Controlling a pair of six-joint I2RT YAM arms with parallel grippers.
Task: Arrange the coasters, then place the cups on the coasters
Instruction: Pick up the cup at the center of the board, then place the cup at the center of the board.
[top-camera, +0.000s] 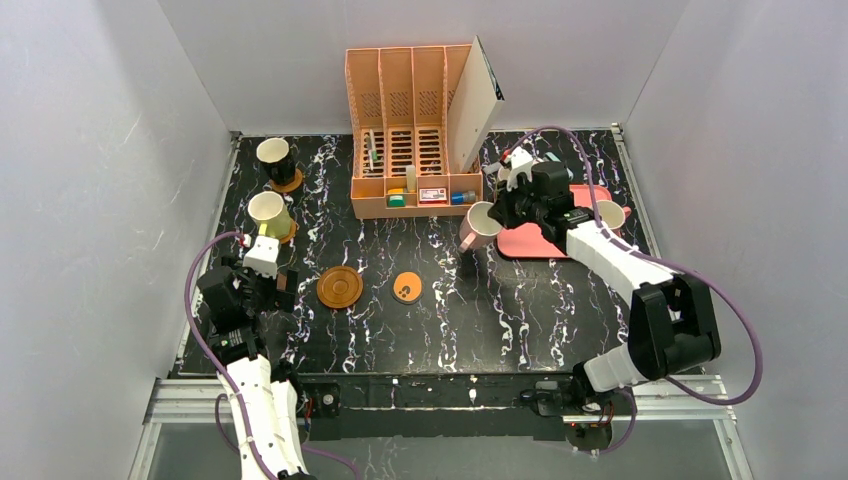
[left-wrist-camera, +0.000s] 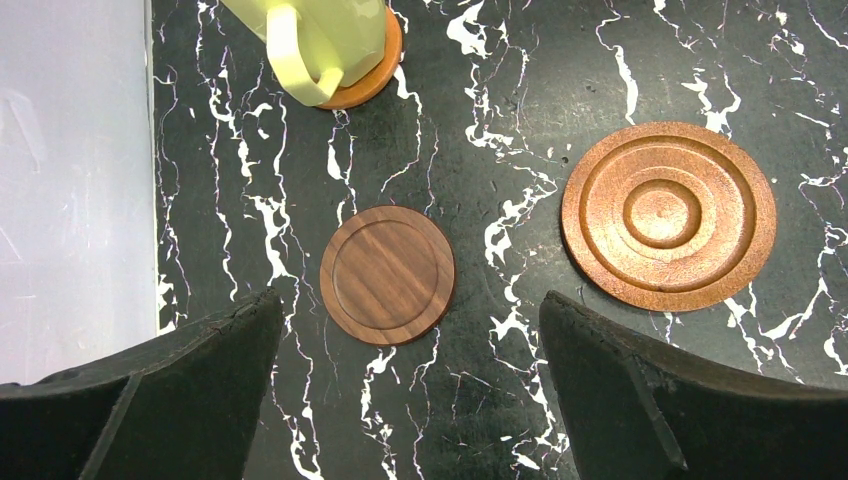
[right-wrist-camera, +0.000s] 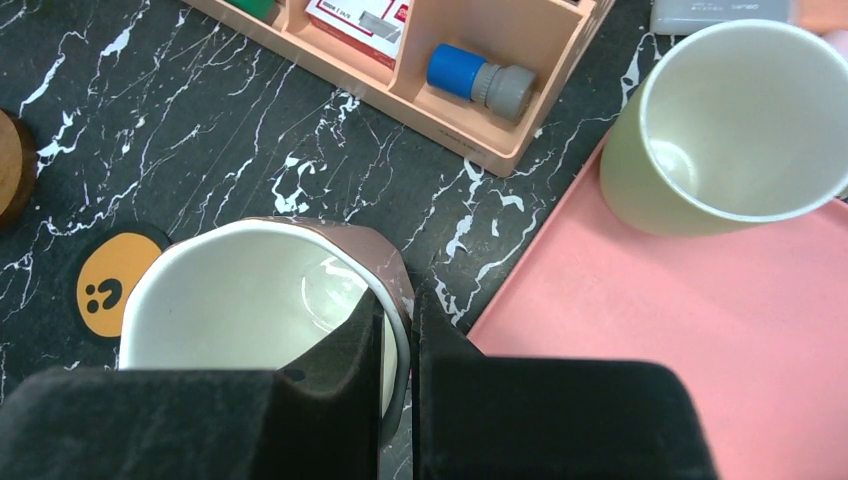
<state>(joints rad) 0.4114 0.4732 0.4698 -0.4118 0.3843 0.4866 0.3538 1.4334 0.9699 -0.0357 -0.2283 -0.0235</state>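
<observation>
- Done: the black handled mug (top-camera: 275, 155) and the yellow handled mug (top-camera: 268, 212) each stand on a plain orange-brown round coaster (left-wrist-camera: 378, 72) at the far left of the black marbled counter (top-camera: 500, 320).
- Laid out, unoccupied: the dark brown round wooden coaster (left-wrist-camera: 387, 274), the larger ringed wooden coaster (left-wrist-camera: 668, 214) and the orange round coaster with dark face marks (top-camera: 407, 287).
- In progress: the right hand (right-wrist-camera: 412, 310) is clamped on the rim of the pink handled mug (top-camera: 480, 225), one finger inside, beside the pink rectangular tray (top-camera: 540, 242).
- The left hand (left-wrist-camera: 410, 310) is spread wide and empty over the dark brown coaster.
- Left to do: seat the pink mug and the olive green handled mug (top-camera: 608, 213), which is on the tray. No white mug is visible.
</observation>
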